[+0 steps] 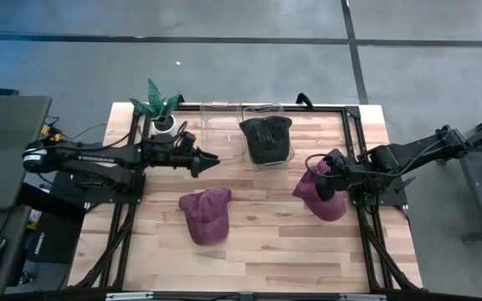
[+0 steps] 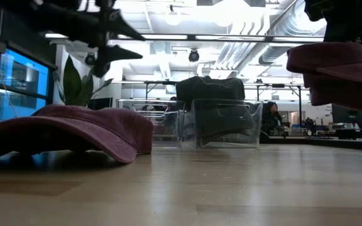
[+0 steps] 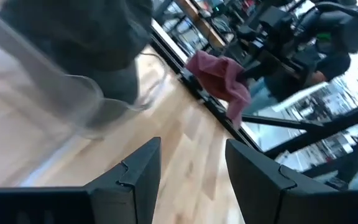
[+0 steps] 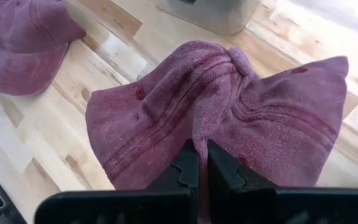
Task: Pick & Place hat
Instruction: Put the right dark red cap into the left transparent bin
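Observation:
My right gripper is shut on a maroon hat near the table's right edge; the low view shows this hat up in the air. A second maroon hat lies crown up on the wood near the table's middle. A dark hat sits in a clear bin at the far side. My left gripper hovers open above the table just left of that bin, with nothing between its fingers. My right gripper pinches a bunched fold of the hat's cloth between its two fingers. They come slanting down from the table's right. The cloth is gathered into creases around the pinch. The hat hangs below the fingers, clear of the table.
A second clear bin stands left of the one with the dark hat. A potted plant stands at the far left corner. Bare wood lies along the near half of the table. A black frame rail runs along the right side.

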### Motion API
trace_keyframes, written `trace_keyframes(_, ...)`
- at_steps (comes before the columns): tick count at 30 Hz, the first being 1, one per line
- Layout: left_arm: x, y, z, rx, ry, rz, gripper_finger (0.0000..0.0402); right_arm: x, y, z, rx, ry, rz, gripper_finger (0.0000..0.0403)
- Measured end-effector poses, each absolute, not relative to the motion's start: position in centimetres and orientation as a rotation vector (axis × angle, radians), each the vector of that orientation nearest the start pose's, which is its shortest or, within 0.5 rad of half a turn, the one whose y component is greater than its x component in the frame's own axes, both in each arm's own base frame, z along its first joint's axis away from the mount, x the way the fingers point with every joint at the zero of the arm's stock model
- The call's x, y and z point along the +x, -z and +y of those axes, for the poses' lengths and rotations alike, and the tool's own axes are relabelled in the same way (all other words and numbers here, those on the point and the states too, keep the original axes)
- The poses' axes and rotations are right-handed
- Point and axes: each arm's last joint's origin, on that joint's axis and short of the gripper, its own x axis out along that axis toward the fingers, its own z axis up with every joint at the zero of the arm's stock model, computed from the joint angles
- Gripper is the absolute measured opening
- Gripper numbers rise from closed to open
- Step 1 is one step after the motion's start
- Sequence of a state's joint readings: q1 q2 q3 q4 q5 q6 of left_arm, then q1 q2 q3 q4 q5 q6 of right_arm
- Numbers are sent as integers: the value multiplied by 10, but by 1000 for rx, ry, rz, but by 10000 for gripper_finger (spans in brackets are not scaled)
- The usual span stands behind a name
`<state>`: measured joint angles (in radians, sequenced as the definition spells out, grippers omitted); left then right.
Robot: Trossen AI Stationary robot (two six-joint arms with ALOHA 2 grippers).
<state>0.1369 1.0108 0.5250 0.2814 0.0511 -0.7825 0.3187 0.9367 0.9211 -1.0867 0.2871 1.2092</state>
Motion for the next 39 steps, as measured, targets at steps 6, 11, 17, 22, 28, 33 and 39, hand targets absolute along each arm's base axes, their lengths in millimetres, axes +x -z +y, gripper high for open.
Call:
trace_keyframes(6,250,-260,30,-818,-84,211,184,148,-288,38,711,598,878,0)
trace_keyframes(11,274,-270,33,-831,-103,277,232,149,-288,37,684,580,888,0)
trace_keyframes(17,293,-289,33,-893,-19,343,267,149,-288,38,635,552,901,0)
trace_keyframes(22,310,-298,33,-989,35,361,268,149,-288,37,587,529,911,0)
trace_keyframes(28,341,-299,31,-1016,55,394,269,149,-288,37,518,507,916,0)
trace_keyframes(33,370,-309,25,-1045,99,409,269,149,-288,37,484,490,923,0)
trace_keyframes(39,396,-304,24,-1098,94,473,269,149,-288,37,446,467,933,0)
